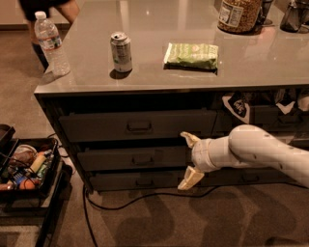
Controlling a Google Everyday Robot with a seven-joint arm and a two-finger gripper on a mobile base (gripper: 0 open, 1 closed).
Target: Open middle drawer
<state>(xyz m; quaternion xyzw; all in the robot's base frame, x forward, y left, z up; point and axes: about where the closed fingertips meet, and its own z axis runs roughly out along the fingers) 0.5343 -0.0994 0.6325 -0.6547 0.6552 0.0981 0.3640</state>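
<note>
The middle drawer (111,159) is the dark grey medium-height front between the taller top drawer (96,126) and the slimmest bottom drawer (111,181). Its small bar pull (143,160) sits at its centre. Its front stands about level with the other two. My gripper (189,159) is open, with one tan finger (189,139) up and the other low. It hangs just in front of the middle drawer's right end, to the right of the pull. The white arm (256,152) reaches in from the right.
On the countertop (145,79) stand a water bottle (50,43), a can (121,51), a green packet (191,55) and a jar (236,14). A black bin of items (26,169) stands at the left. A cable (145,198) lies on the floor. A person's legs (48,7) show at the top left.
</note>
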